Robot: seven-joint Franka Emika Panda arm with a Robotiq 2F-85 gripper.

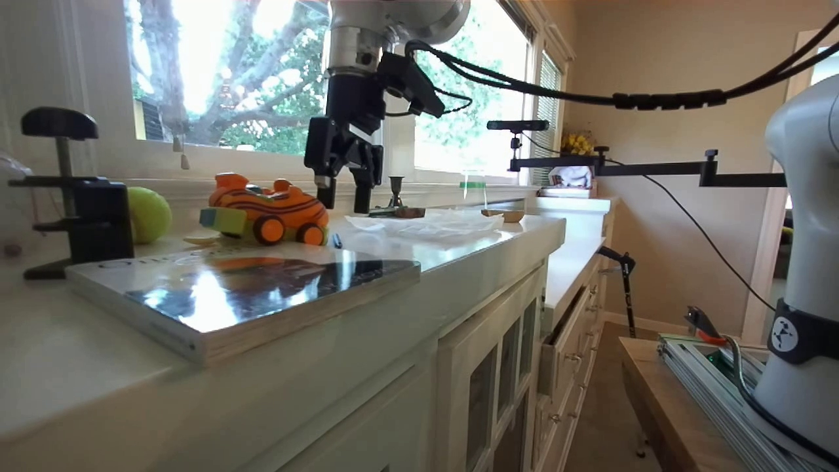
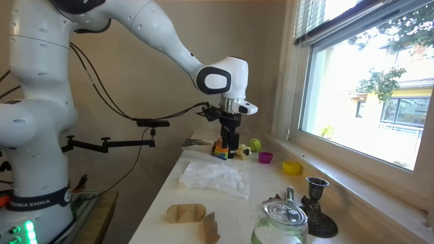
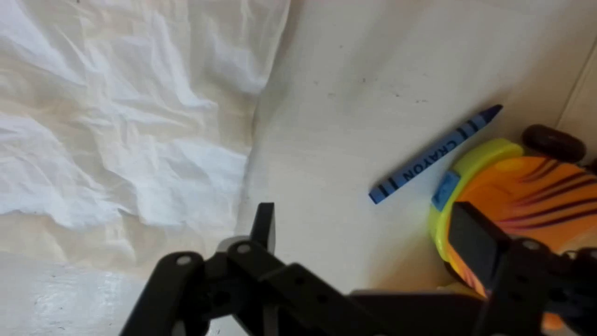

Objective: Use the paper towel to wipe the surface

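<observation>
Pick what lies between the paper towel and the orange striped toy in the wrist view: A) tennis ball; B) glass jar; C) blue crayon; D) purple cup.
C: the blue crayon, its lettering readable, lies on the counter between the paper towel and the striped toy.

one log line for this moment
gripper: open, empty | paper towel: wrinkled, spread on counter, ungripped | blue crayon: beside orange toy | wiping: not underway

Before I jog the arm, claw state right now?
Black two-fingered claw: open, holding nothing; the crumpled white paper towel lies ungripped.
</observation>
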